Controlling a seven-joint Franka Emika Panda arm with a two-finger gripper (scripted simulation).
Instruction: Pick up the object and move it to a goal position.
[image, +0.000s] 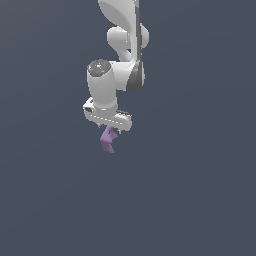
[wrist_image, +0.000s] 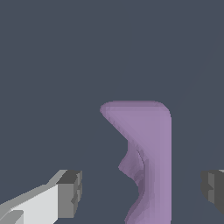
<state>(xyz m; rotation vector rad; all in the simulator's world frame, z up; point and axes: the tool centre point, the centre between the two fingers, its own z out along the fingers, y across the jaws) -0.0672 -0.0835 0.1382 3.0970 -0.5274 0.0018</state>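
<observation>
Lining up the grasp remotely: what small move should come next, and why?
Probably close the end effector. In the wrist view the purple chunk sits between the two fingers with gaps on both sides, so it looks bracketed but not yet gripped.

Object (wrist_image: 151, 148): matte light-purple, faceted surface. Gripper (image: 109, 127): smooth white casing, slight sheen; fingertips (wrist_image: 70, 192) dull dark grey.

Open room lies all round the end effector (image: 110, 128); only the object (image: 107, 140) sits between its fingers.
</observation>
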